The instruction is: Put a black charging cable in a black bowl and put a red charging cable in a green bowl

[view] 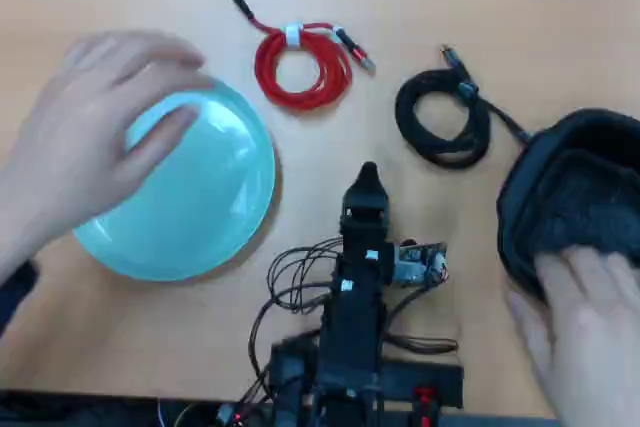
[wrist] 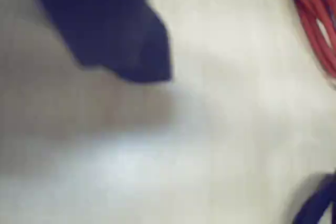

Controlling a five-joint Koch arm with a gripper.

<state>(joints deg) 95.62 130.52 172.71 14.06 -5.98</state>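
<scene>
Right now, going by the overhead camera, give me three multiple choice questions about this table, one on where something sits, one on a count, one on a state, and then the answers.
1. In the overhead view, where does the red charging cable lie?
A. On the bare table above the green bowl
B. Inside the green bowl
C. Inside the black bowl

2. How many human hands show in the overhead view?
A. None
B. One
C. Two

3. What state is the black charging cable in?
A. Stretched out straight
B. Coiled on the table
C. Held in the gripper

Answers:
1 A, the red coil rests on wood, clear of both bowls.
2 C, one hand lies over the green bowl, another hand rests on the black bowl.
3 B, it sits looped beside the black bowl, apart from the gripper.
</scene>
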